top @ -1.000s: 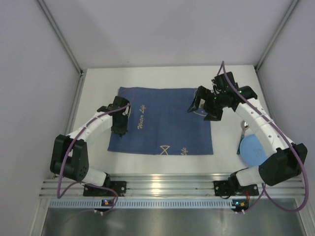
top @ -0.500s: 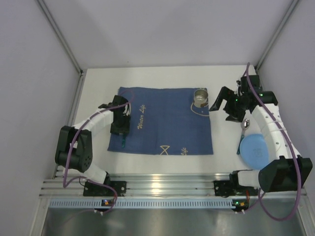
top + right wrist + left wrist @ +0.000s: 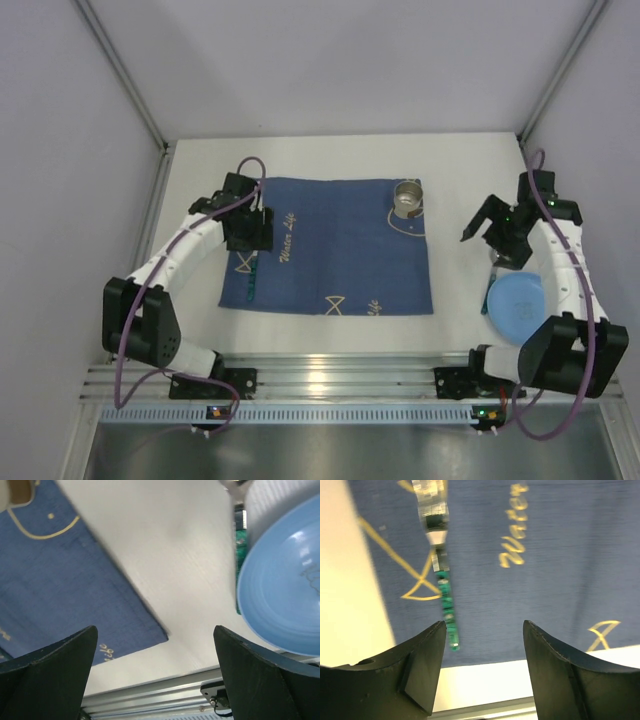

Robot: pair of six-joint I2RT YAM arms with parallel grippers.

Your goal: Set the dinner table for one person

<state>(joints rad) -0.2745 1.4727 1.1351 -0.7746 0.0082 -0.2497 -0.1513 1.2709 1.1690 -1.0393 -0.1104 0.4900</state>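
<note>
While the left gripper gapes over a green-handled utensil by the mat's left edge, the right gripper stands open.

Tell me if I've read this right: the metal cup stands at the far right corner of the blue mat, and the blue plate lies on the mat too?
Not quite. The metal cup does stand at the far right corner of the blue mat, but the blue plate lies off the mat, on the white dinner table to its right. The top external view shows this.
</note>
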